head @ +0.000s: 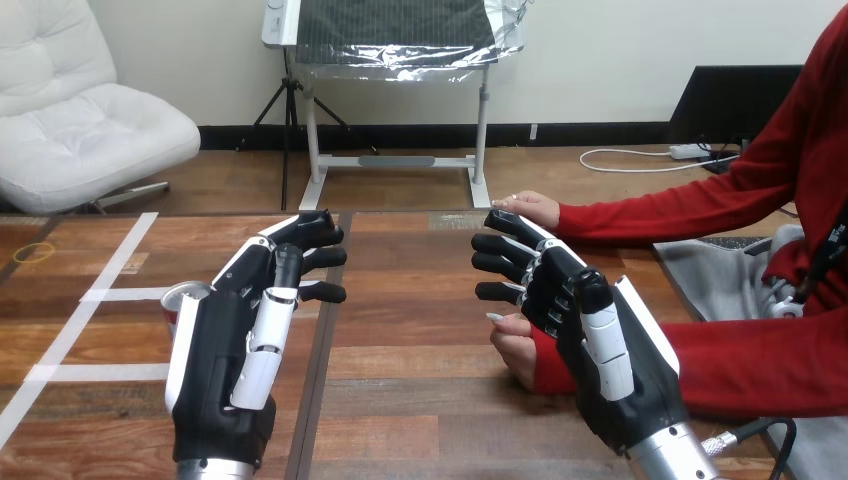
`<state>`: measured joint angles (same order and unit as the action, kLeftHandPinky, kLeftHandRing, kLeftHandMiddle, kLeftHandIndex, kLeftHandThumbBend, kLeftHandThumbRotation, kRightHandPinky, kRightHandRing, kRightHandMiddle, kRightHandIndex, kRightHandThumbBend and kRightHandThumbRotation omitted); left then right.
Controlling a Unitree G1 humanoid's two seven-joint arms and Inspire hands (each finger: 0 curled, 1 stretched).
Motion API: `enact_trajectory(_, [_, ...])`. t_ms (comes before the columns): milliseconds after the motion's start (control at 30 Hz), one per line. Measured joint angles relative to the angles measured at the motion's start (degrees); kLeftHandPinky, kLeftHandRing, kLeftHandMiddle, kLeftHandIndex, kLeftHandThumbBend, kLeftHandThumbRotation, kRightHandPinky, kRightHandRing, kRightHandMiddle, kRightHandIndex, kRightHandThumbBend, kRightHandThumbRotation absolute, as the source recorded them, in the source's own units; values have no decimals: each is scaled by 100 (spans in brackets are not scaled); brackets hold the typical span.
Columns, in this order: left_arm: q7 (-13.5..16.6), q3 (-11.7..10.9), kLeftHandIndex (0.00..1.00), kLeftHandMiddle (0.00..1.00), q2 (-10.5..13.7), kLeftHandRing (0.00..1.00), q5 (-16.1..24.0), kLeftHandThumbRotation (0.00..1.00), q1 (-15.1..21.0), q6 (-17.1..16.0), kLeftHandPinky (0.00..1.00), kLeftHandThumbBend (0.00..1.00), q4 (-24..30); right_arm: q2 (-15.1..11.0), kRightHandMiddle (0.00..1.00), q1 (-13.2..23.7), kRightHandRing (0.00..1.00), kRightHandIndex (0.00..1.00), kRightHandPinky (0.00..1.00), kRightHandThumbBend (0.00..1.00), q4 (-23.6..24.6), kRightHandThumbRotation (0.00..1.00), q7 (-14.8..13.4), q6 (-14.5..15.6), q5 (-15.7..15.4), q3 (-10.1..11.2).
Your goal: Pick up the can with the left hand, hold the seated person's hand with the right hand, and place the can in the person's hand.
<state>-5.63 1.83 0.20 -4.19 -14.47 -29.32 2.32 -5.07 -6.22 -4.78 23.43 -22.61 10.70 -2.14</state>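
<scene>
A can with a silver top and red side stands on the table at the left, mostly hidden behind my left hand. That hand is raised over the table just right of the can, its fingers half bent, holding nothing. My right hand is raised at the right, open with fingers extended. Partly behind it rests the person's near hand, lying on the table. The person's far hand lies at the table's far edge, just beyond my right hand's fingertips.
The wooden table has white tape lines at the left and a dark seam down the middle. A yellow rubber band lies at the far left. The person's red sleeves cross the right side.
</scene>
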Motion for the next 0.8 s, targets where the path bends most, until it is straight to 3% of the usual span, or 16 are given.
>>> enact_trajectory(800, [-17,-88,70,71,46,70,66,79,54,0,55,32,-1,-2,84,0,85,88,78,85,0,100,1,0,-4,0])
